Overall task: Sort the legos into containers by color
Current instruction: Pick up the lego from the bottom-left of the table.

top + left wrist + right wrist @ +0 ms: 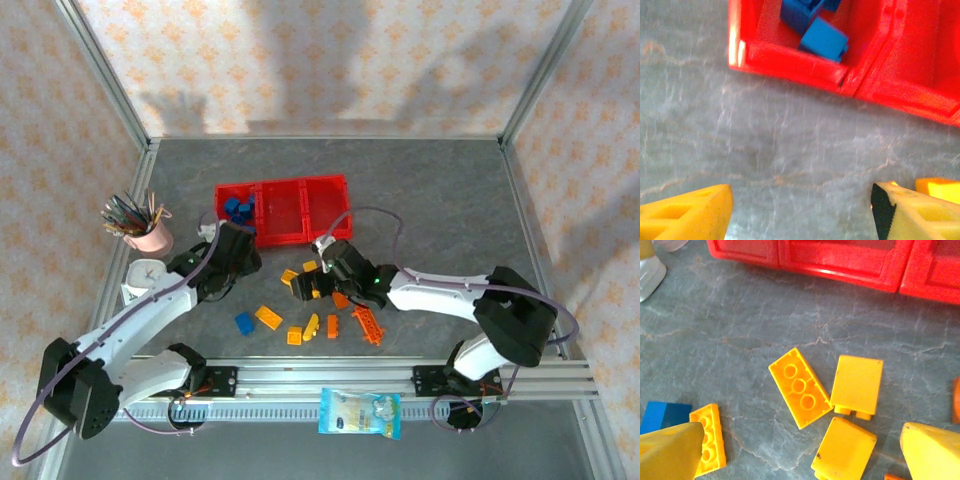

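Observation:
The red three-bin tray (pixel 283 212) lies at the back middle of the table, with blue bricks (pixel 238 208) in its left bin. My left gripper (pixel 238 248) hovers open just in front of that bin over bare table (pixel 800 150); the blue bricks (pixel 822 40) show above its jaws. My right gripper (pixel 305 285) hangs open over a cluster of yellow bricks: an upside-down one (pixel 800 387) and two smooth ones (pixel 857 385) (pixel 845 450). Nothing sits between its fingers. More loose bricks lie nearer the front: blue (pixel 244 323), yellow (pixel 268 317), and the orange ladder piece (pixel 368 323).
A pink pen cup (pixel 150 235) stands at the left, with a white round object (pixel 145 272) in front of it. A plastic packet (pixel 360 412) lies on the front rail. Metal frame posts edge the table.

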Available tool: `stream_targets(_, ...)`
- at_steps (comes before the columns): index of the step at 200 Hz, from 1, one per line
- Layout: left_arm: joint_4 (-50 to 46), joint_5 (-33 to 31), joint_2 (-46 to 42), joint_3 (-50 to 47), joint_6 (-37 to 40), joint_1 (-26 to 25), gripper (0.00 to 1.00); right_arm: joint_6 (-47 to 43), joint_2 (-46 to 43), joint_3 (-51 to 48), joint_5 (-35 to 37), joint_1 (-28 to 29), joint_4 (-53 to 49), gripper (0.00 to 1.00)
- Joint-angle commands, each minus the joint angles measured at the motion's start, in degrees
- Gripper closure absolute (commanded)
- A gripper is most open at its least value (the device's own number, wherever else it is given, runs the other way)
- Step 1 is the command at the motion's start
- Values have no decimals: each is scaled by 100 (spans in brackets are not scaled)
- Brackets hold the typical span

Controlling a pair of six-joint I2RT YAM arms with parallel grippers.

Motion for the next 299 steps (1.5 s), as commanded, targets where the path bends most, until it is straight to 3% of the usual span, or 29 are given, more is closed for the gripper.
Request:
stream_targets(1,-669,-61,-367,-441,-778,-298,25,15,-103,-89,62,107,284,0)
stream_targets(73,-1029,382,-978,-1153,-1674,-958,25,312,-118,-375,58,231,669,0)
stream_targets(140,-751,425,-652,-1482,-2127,-1632,29,333,-49,-332,122,231,687,0)
stream_targets(189,-239,557,-530,-1794,-2164,-1695,39,365,5,-305,112,238,695,0)
stream_targets(264,-290,378,-521,-1772,-2055,-1694,64,389,3,-243,138,235,693,0)
stream_targets(299,-602,127,-690,-1467,-1969,-1697,71,460,-118,-179,175,237,668,0)
